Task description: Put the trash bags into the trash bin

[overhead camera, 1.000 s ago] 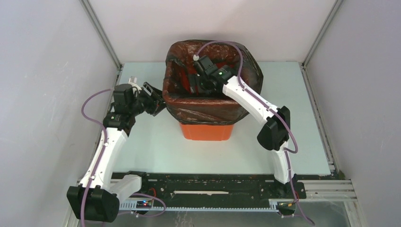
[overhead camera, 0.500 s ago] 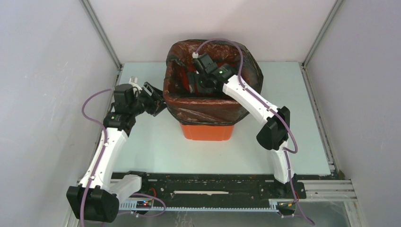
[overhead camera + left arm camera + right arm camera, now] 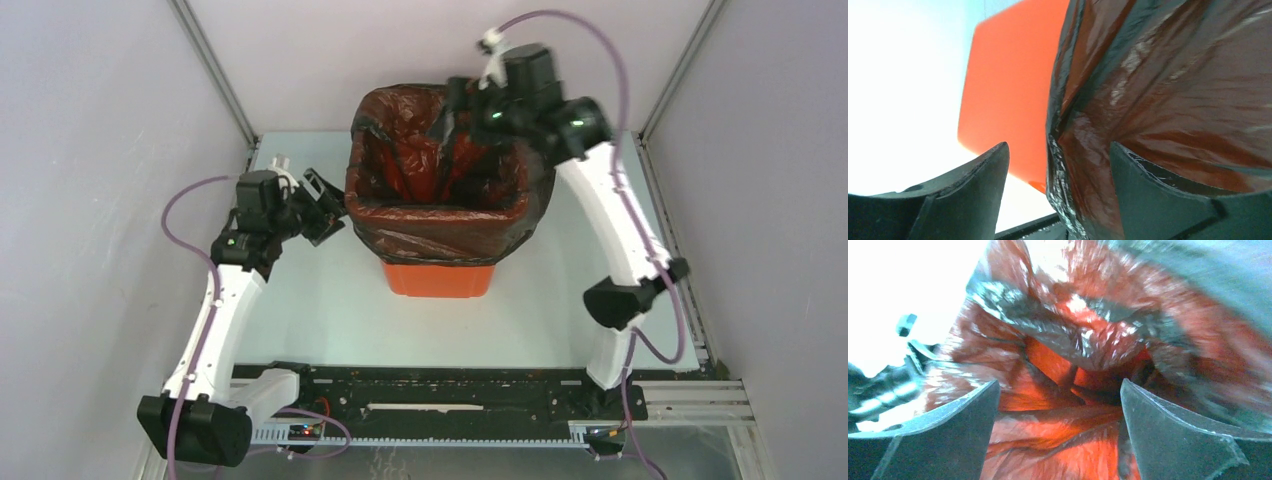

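Trash bag (image 3: 437, 236) sat in the orange bin (image 3: 438, 281) as a liner, we noted. Its mouth was open and turned out over the rim, and the glossy black plastic hung down the outer walls, so that only the lowest band of orange showed on the near side. Inside, the plastic looked reddish brown and crinkled, with folds running down into the bin. The bin stood toward the far middle of the pale table (image 3: 320, 310).

We found the left gripper (image 3: 1059, 146) at the bin's near left corner, level with the draped plastic. Its fingers (image 3: 973, 185) were spread. A crumpled upright fold of the bag lay in the gap between them, up against the finger on the right of the wrist view. Bare orange wall showed between the fold and the other finger.

The right gripper (image 3: 1059, 383) hung above the far right part of the bin's opening, and its arm (image 3: 620, 210) arched high over the right side of the table. Its fingers were wide apart too, with nothing between them, and through the gap we looked down on the wrinkled lining. That wrist view was blurred, as was the gripper in the top view, so we could make out no finer detail there
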`<act>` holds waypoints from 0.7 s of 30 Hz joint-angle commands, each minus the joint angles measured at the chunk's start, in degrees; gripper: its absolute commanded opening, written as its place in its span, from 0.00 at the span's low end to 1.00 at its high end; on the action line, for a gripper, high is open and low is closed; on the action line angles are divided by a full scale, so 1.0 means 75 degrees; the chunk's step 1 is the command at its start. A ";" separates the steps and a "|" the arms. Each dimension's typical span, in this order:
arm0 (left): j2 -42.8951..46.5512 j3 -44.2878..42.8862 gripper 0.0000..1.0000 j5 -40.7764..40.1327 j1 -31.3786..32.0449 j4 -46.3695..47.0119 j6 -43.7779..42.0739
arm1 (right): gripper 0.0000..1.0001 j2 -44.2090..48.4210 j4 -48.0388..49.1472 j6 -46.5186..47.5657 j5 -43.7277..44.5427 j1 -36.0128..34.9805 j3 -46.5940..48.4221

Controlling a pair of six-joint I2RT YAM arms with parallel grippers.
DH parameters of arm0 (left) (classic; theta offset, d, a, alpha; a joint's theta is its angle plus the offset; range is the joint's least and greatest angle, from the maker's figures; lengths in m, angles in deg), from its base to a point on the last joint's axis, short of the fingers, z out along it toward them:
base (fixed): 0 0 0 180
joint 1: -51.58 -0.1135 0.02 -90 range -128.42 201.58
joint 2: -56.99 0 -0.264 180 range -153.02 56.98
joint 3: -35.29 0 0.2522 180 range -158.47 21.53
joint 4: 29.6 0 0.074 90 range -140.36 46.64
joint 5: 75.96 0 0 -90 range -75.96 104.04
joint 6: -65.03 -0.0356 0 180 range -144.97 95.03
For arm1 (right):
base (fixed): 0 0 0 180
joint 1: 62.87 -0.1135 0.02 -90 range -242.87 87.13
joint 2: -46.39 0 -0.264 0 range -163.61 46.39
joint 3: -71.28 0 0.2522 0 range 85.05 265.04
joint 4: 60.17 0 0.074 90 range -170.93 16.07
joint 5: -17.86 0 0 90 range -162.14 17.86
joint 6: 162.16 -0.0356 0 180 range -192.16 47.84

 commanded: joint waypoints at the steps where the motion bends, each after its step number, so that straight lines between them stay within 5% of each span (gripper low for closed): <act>1: 0.0125 -0.1279 0.79 -0.0914 -0.0177 -0.1148 -0.1273 | 0.99 0.1397 0.0996 -0.0709 -0.1542 0.1078 0.0073; 6: 0.0177 -0.1783 0.81 -0.1338 -0.0513 -0.1326 -0.1230 | 0.97 0.1944 0.2290 -0.1178 -0.2737 0.2465 -0.0707; 10: -0.0071 -0.2063 0.80 -0.0965 -0.0531 -0.1022 -0.0726 | 0.86 0.1892 0.3637 -0.1685 -0.4196 0.3713 -0.1616; 21: -0.0446 -0.1467 0.83 0.0434 -0.0579 0.0518 0.0381 | 0.87 0.0326 0.4794 -0.2028 -0.5805 0.4463 -0.2096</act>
